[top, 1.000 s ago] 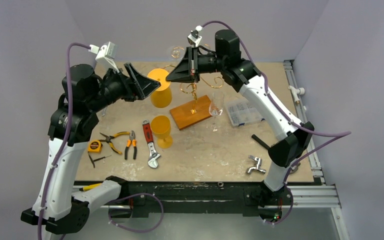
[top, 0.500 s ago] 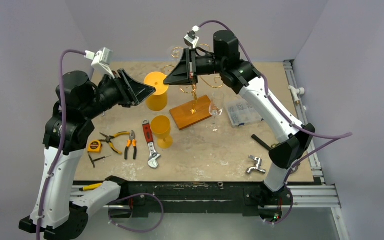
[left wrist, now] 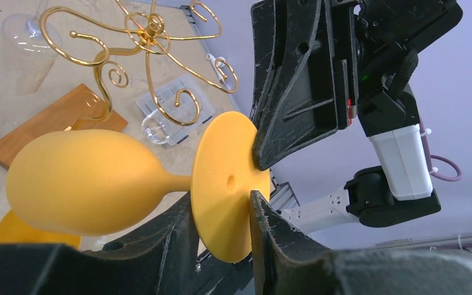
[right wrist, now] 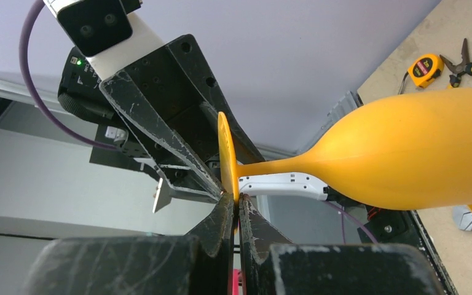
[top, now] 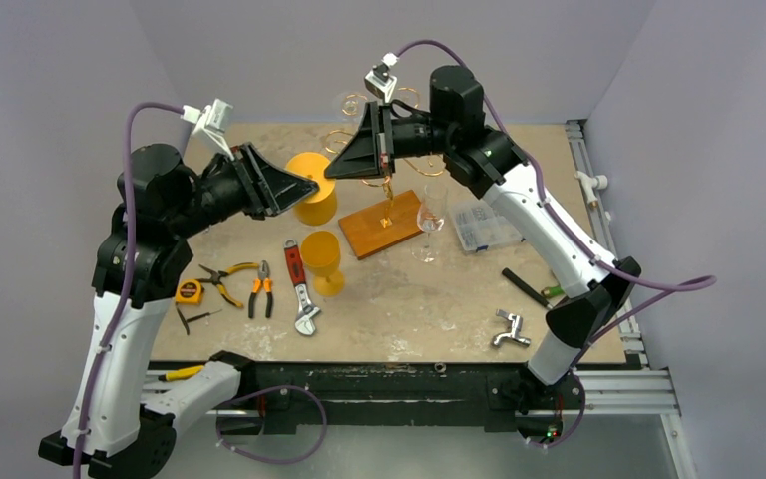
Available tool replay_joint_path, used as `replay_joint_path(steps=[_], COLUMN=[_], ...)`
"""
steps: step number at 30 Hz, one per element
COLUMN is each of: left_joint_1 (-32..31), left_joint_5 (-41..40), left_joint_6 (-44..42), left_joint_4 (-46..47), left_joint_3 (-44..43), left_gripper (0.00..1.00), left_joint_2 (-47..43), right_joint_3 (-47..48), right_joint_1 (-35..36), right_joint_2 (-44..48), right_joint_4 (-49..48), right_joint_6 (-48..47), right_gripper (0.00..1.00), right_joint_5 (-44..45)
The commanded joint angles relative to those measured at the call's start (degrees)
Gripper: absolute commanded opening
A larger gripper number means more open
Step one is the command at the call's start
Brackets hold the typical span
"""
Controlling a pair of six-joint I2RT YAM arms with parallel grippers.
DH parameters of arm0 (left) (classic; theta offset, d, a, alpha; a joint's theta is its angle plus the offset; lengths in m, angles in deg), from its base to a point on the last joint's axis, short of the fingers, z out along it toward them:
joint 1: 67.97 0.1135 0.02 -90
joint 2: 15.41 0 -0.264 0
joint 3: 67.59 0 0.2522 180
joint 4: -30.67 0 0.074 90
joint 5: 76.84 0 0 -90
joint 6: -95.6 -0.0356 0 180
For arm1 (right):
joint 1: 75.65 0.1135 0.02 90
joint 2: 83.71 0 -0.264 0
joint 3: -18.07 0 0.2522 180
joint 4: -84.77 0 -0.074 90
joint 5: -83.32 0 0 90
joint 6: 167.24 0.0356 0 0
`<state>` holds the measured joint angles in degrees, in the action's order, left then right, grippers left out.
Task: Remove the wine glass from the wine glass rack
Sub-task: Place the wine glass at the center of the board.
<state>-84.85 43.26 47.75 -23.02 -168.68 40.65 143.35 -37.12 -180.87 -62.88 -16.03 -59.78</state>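
A yellow wine glass (top: 316, 203) hangs upside down in the air, left of the golden wine glass rack (top: 387, 185) on its wooden base (top: 384, 228). My right gripper (right wrist: 235, 203) is shut on the rim of its round foot (right wrist: 226, 153). My left gripper (left wrist: 220, 200) has come from the other side. Its fingers (left wrist: 264, 227) are closing on that same foot (left wrist: 227, 184) from both faces. The bowl (left wrist: 80, 181) points down, off the rack's curled arms (left wrist: 150, 74).
A second yellow glass (top: 321, 259) stands on the table. Clear glasses (top: 429, 215) hang at the rack. Pliers (top: 259, 289), a tape measure (top: 189, 291), a wrench (top: 301, 289), a clear parts box (top: 484, 222) and a metal fitting (top: 509, 329) lie around.
My left gripper has stayed at the glass's foot and its jaws have narrowed around it. The right gripper has kept its hold and shifted slightly toward the table's front.
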Motion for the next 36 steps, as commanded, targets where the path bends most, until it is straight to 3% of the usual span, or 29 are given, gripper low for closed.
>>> replay_joint_path(steps=[1,8,15,27,32,36], left_joint_1=[0.19,0.21,0.19,0.23,0.19,0.1], left_joint_5=[2.22,2.43,2.87,2.93,5.26,6.22], left_joint_6=[1.99,2.5,2.61,-2.05,-5.5,-9.67], left_joint_4=[3.12,2.84,2.42,-0.37,-0.38,-0.12], left_joint_3=[0.67,0.84,2.21,2.59,3.36,4.17], left_gripper=[0.31,0.0,0.0,0.0,0.0,0.0], left_joint_2=[-0.9,-1.17,-2.36,-3.12,-3.45,-4.61], right_joint_3=[-0.32,-0.84,-2.58,-3.31,-3.34,-3.3], right_joint_1=[1.08,1.47,1.47,1.35,0.96,0.83], right_joint_2=[2.73,3.33,4.56,5.43,4.89,4.9], right_joint_4=[-3.16,-3.25,-3.45,-2.61,-2.72,-0.32], right_joint_6=[-1.81,-1.79,-1.54,0.24,3.32,3.23], right_gripper=[0.0,0.0,0.0,0.41,0.52,0.54], right_joint_5=[-0.85,-0.34,0.28,0.21,-0.02,1.71])
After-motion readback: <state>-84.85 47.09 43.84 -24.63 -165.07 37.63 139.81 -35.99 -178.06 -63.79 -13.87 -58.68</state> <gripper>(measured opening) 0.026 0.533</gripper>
